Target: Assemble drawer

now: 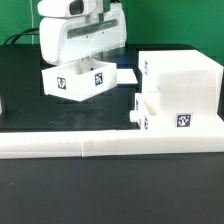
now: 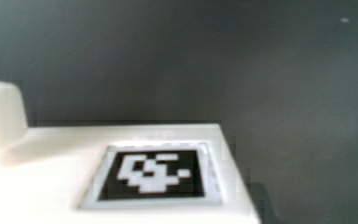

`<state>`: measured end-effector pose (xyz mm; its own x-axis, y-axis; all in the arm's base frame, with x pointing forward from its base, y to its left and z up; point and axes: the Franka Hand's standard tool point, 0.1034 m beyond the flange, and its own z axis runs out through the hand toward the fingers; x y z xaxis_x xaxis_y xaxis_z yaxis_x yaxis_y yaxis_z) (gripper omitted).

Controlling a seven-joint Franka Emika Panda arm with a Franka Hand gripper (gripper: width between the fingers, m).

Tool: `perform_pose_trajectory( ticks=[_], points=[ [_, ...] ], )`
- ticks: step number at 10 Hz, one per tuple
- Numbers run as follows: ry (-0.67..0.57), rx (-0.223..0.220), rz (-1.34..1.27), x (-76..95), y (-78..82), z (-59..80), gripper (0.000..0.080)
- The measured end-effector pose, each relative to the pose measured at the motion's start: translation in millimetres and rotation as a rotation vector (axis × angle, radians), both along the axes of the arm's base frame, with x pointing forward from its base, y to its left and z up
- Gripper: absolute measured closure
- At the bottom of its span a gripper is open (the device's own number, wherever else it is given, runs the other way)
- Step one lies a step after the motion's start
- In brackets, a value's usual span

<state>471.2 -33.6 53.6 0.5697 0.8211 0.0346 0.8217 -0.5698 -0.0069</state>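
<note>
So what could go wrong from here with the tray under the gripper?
The gripper has its fingertips hidden at the loose tray, so the hold cannot be checked; an off-centre grip might tilt it. A second tray juts from the housing toward the loose one; a sideways carry could clip it or its knob.

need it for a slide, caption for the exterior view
Gripper at a small white tray beside the tall housing, low wall in front.
</note>
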Motion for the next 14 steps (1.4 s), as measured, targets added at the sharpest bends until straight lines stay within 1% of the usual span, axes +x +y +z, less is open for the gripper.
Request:
perform_pose_trajectory(
  ticks=[1, 2, 3, 4, 5, 7, 8, 9, 12, 13, 14],
  points=[
    [-0.005, -0.008, 0.076, 9.6, -0.5, 3.1, 0.0757],
    [-0.004, -0.008, 0.103, 14.8, -1.3, 4.4, 0.0757],
    [-0.008, -0.016, 0.22, 18.1, -6.3, 6.0, 0.0757],
    [-0.011, -0.018, 0.279, 19.0, -13.3, 6.8, 0.0757],
    [-0.008, -0.019, 0.305, 17.4, -13.1, 5.8, 0.0757],
    [-0.007, -0.032, 0.45, 16.8, -15.9, 5.2, 0.0757],
    [-0.006, -0.032, 0.464, 16.8, -16.5, 4.3, 0.0757],
    [-0.002, -0.03, 0.465, 20.5, -17.1, 2.5, 0.0757],
    [-0.008, -0.035, 0.487, 43.3, -13.1, 3.2, 0.0757],
    [0.001, -0.034, 0.503, 51.7, -9.9, 2.9, 0.0757],
    [0.023, -0.035, 0.532, 56.4, -9.0, 1.1, 0.0757]
  ],
)
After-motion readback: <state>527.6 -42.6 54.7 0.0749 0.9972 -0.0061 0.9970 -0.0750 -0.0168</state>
